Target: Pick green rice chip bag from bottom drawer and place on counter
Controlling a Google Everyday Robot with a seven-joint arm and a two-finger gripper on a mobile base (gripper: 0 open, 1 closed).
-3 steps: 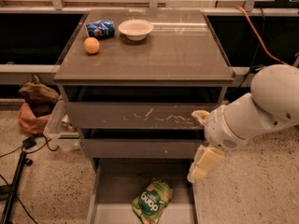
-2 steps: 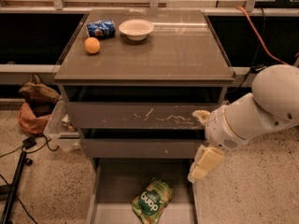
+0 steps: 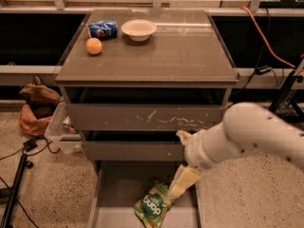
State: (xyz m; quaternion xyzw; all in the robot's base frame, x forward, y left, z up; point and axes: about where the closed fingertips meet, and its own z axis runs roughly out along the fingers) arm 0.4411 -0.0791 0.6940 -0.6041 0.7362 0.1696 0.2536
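The green rice chip bag [image 3: 153, 206] lies flat at the front of the open bottom drawer [image 3: 118, 186], tilted, with its white lettering facing up. My gripper [image 3: 177, 164] hangs in front of the middle drawer, above the right side of the drawer tray. Its two cream fingers are spread apart. The lower finger [image 3: 183, 181] points down at the bag's upper right corner, close to it or touching it. The upper finger [image 3: 182, 136] sits by the scratched drawer front. The counter [image 3: 166, 56] is the grey-brown top of the cabinet, behind and above my arm.
On the counter's back left are a crushed blue can [image 3: 102, 29], a white bowl [image 3: 138, 29] and an orange [image 3: 94, 46]. A brown bag [image 3: 38, 103], a clear bin [image 3: 59, 133] and cables lie on the floor to the left. An orange cable [image 3: 266, 37] runs at the right.
My arm has swung left and down, so the gripper now sits over the open drawer with its lower finger at the bag. The bag has not moved.
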